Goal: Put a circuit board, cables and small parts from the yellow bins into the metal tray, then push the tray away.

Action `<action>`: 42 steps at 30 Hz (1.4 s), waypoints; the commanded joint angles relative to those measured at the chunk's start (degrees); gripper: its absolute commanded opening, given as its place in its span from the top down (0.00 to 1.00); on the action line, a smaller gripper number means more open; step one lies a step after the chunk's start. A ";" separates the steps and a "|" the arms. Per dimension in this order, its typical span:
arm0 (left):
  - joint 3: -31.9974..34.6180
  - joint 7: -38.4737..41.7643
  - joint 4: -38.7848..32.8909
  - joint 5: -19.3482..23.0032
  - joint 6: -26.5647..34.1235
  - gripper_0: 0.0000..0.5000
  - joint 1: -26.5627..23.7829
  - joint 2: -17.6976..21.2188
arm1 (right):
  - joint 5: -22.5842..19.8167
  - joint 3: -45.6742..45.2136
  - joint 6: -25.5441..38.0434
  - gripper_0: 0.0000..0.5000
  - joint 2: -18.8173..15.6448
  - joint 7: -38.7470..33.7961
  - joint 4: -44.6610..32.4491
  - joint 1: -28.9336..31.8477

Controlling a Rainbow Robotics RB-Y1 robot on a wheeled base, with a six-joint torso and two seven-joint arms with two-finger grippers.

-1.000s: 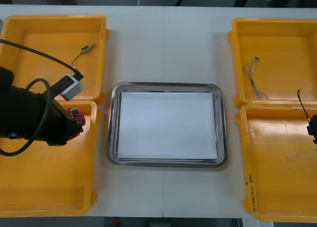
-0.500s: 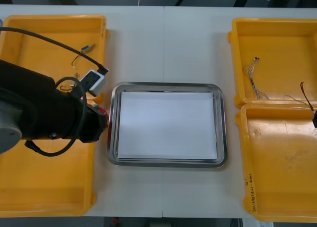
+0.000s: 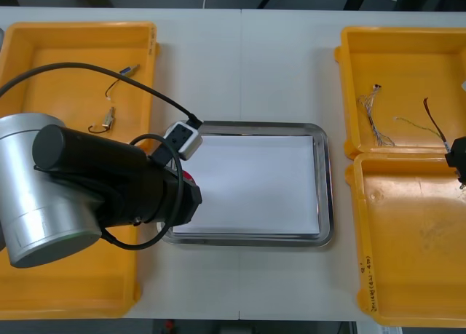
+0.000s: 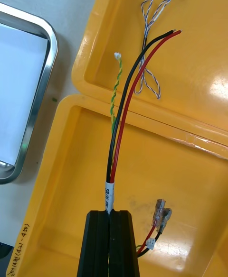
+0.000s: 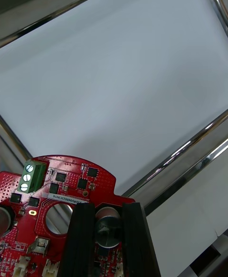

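**Left gripper carrying the board over the tray; right gripper holding cables over the right bins.**
The left gripper (image 5: 108, 208) is pinching the round red circuit board (image 5: 61, 196) between its fingers and holding it above the left part of the metal tray (image 3: 325, 181), which is white inside. The right gripper (image 4: 111, 213) is clamping a cable bundle (image 4: 125, 115) of black, red and twisted green-yellow strands above the near right yellow bin (image 3: 408, 276). The strands are reaching over the far right yellow bin (image 3: 408, 50), where a twisted blue and white cable (image 4: 151, 75) is lying.

Board sticker legible, ending in 0076; cable label (image 4: 109, 197), bin scrawl (image 4: 22, 245) unreadable.
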 commanded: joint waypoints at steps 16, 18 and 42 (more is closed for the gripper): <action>-12.46 6.87 9.12 -8.43 -1.04 1.00 -7.66 -8.72 | -2.20 0.70 0.20 1.00 -2.13 3.22 -0.38 1.64; -13.69 7.13 10.88 -9.04 -1.57 1.00 -8.19 -9.24 | -2.46 0.70 0.20 1.00 -2.05 3.31 -0.29 2.34; -17.74 7.66 17.21 -10.27 -6.58 0.59 -9.33 -9.68 | -0.44 1.41 0.20 1.00 -2.05 3.49 -0.38 4.28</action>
